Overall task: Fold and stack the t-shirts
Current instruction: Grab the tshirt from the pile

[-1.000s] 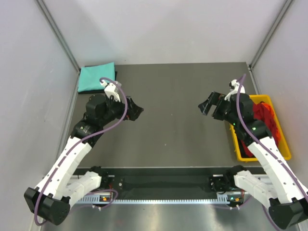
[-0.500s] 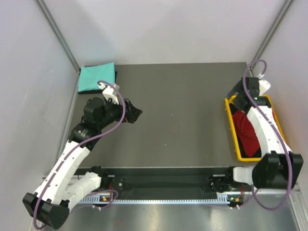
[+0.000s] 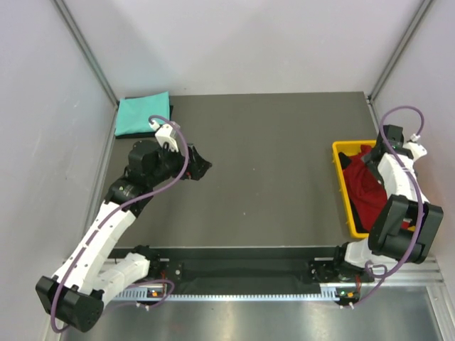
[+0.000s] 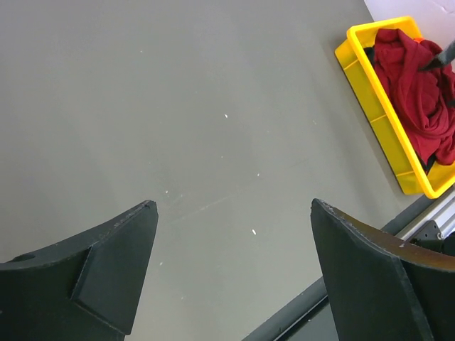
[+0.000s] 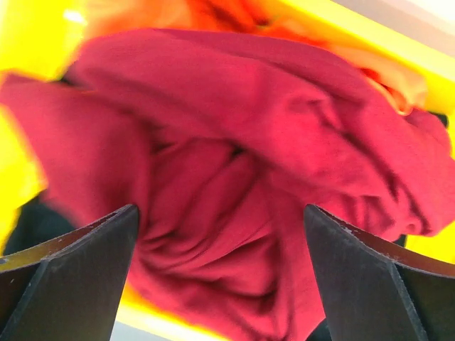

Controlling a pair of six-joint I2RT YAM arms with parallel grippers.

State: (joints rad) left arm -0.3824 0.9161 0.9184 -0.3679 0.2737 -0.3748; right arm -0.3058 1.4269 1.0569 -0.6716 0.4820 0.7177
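A folded teal t-shirt (image 3: 143, 114) lies at the far left corner of the table. A crumpled dark red t-shirt (image 3: 367, 193) fills the yellow bin (image 3: 343, 192) at the right; it also shows in the left wrist view (image 4: 419, 85) and the right wrist view (image 5: 234, 192). Orange cloth (image 5: 213, 14) peeks out behind the red one, and a bit of black cloth shows at the bin's left. My right gripper (image 5: 220, 213) is open, just above the red shirt, holding nothing. My left gripper (image 4: 231, 209) is open and empty over bare table, left of centre (image 3: 199, 165).
The grey table (image 3: 270, 163) is boxed in by pale walls on three sides. The yellow bin's rim (image 4: 370, 85) stands near the right wall and the front rail (image 3: 242, 270).
My right arm has swung from the table's middle right to over the bin, its gripper now down at the red shirt. The left arm has barely moved.
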